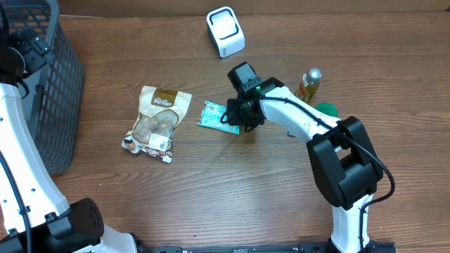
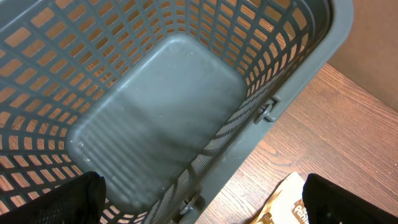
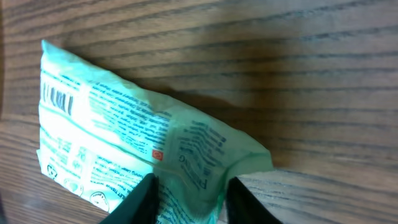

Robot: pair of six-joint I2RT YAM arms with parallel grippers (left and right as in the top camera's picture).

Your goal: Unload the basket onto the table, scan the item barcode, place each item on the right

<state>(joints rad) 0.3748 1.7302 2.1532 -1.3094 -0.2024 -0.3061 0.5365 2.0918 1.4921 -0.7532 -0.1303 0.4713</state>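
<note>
One white barcode scanner (image 1: pixel 225 31) stands at the far side of the table (image 1: pixel 211 197). One green packet (image 1: pixel 213 114) lies flat on the robot's side of the scanner, well apart from it. Its printed side is up, and one barcode (image 3: pixel 56 98) shows near one end. The right gripper (image 3: pixel 193 199) is down at the packet's other end. Its two fingers (image 3: pixel 144 200) stand a little apart with the crumpled edge between them; I cannot tell if they press it. One brown snack pouch (image 1: pixel 158 121) lies left of the scanner and nearer the robot, and one bottle (image 1: pixel 309 84) stands right of the scanner. One grey basket (image 1: pixel 49 77) is far left of the scanner — over it the left gripper (image 2: pixel 199 199) hangs, jaws wide apart.
</note>
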